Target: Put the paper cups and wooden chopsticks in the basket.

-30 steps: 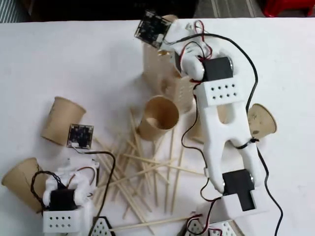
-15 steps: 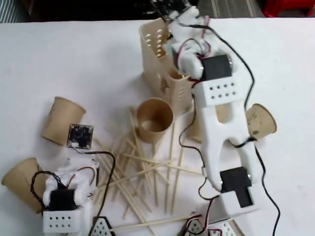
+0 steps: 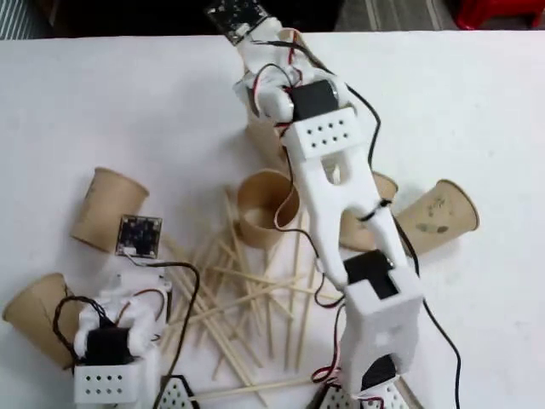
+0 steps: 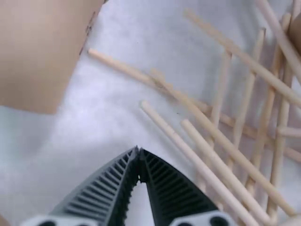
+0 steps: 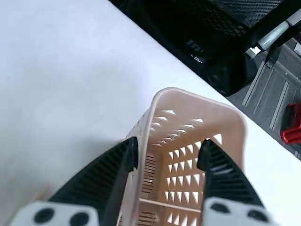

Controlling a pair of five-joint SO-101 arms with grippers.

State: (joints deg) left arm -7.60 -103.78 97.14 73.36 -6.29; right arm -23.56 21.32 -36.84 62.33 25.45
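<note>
Left: two cups (image 3: 106, 207) (image 3: 32, 313) lying on table (image 3: 128, 102); left claw (image 4: 139, 155) sitting closed, empty | centre: chopsticks (image 3: 255, 294) lying scattered, a cup (image 3: 268, 204) standing among them | far centre: right claw (image 5: 168, 143) hanging wide over basket (image 5: 200, 100), nothing showing inside | right: two more cups (image 3: 375, 220) (image 3: 438, 217) lying out; nothing seeming binned yet.

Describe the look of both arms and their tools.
The right arm and left arm are white plastic shells around black motor blocks, each with a white plate of small round holes. Black and red cables loop along them. The left tool and right tool have black, tapering fingers on white bases.
</note>
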